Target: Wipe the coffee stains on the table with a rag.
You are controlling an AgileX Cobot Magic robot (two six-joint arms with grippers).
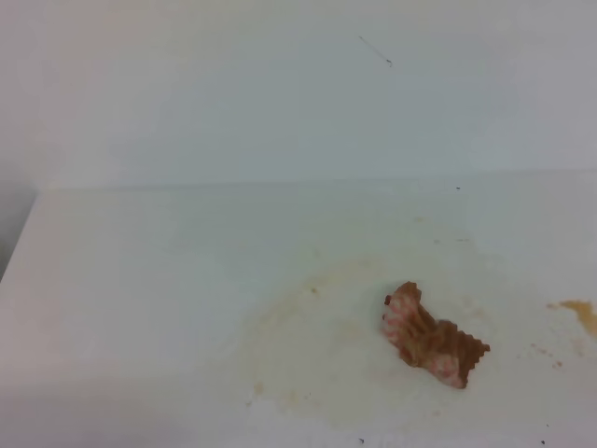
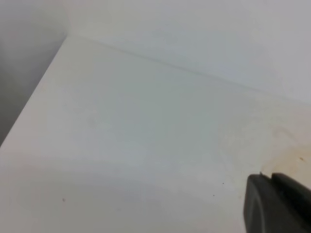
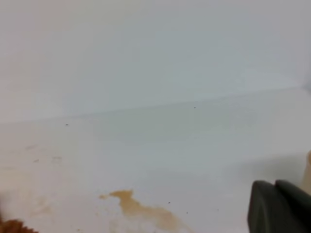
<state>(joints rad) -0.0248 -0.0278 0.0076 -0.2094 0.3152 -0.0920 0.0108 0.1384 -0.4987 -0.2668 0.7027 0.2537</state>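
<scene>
Coffee stains are what we're watching, but take the white table (image 1: 140, 308) first: it fills the lower half of the high view, with a pale wall behind it. On it, lower centre of the frame, sits the large faint tan ring (image 1: 317, 336), roundish and wider than the cloth. Lying on that ring's right edge is the rag (image 1: 431, 338), a lumpy pink-and-white wad soaked brown, zigzag edge facing lower right, nothing holding it. Far right, well apart from the rag, there's the small amber blotch (image 1: 580, 312); the right wrist view shows it darker, at bottom centre. Neither arm appears in the high view. The right gripper (image 3: 279, 206) peeks in at lower right, fingers together, holding nothing. The left gripper (image 2: 277, 204) shows only a dark corner; I cannot tell how it stands.
</scene>
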